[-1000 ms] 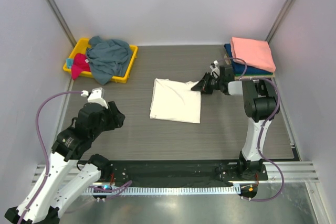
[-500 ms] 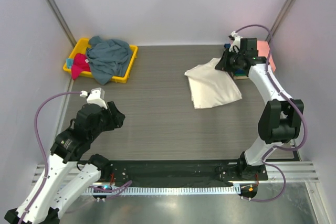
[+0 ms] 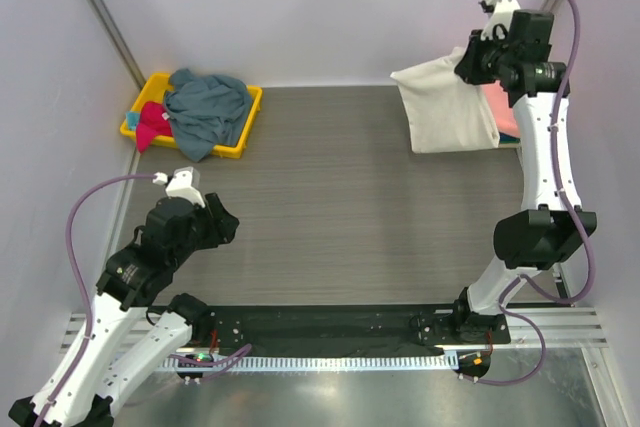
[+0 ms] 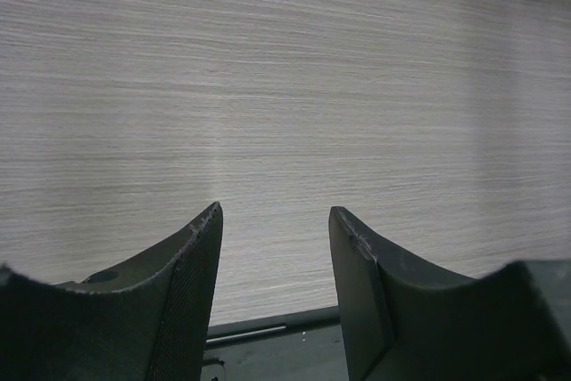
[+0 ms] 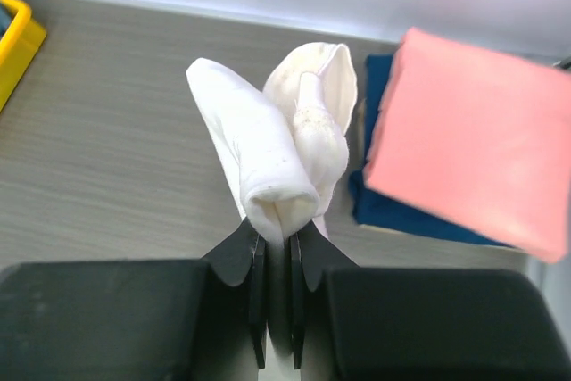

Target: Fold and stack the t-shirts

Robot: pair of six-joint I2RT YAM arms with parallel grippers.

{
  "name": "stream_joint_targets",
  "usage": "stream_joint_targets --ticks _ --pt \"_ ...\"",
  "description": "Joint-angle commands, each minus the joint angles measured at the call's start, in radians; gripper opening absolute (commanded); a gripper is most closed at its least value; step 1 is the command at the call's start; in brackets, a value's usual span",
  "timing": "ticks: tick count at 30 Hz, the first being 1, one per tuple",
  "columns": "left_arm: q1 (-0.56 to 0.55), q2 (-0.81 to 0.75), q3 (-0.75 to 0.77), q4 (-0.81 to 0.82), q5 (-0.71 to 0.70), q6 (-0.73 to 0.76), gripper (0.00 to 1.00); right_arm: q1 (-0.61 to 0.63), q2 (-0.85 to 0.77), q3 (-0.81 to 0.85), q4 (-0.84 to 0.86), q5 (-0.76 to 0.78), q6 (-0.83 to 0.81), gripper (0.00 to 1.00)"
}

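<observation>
My right gripper (image 3: 478, 60) is raised at the far right and shut on the folded cream-white t-shirt (image 3: 445, 107), which hangs in the air beside the stack. In the right wrist view the gripper (image 5: 277, 243) pinches the bunched cream-white t-shirt (image 5: 277, 162). The folded salmon-pink t-shirt (image 5: 473, 136) lies on a navy t-shirt (image 5: 406, 207) below and to the right. A grey-blue t-shirt (image 3: 205, 107) and a magenta t-shirt (image 3: 152, 122) lie crumpled in the yellow bin (image 3: 248, 122). My left gripper (image 3: 222, 222) is open over bare table at the near left, its fingers (image 4: 192, 274) holding nothing.
The yellow bin sits at the far left corner against the wall. Pale walls (image 3: 330, 7) close in the table on three sides. A black rail (image 3: 330, 327) with the arm bases runs along the near edge.
My right gripper has carried the cream-white t-shirt from the table's middle up and to the far right, lifting it off the surface toward the stack. The left arm has stayed still.
</observation>
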Motion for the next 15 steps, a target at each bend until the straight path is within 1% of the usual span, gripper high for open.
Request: stream_joint_targets --ticks 1,2,8,15 --pt "0.002 0.011 -0.001 0.041 0.012 0.014 0.52 -0.025 0.029 0.124 -0.044 0.026 -0.05 0.01" --pt "0.0 0.015 -0.001 0.042 0.013 0.014 0.52 -0.031 0.036 0.162 -0.053 0.023 -0.055 0.01" --pt "0.002 0.023 0.001 0.041 0.008 0.014 0.52 -0.049 0.063 0.263 -0.035 0.032 -0.066 0.01" --pt "0.002 0.022 -0.001 0.039 0.001 0.01 0.52 -0.077 0.092 0.335 -0.004 0.029 -0.061 0.01"
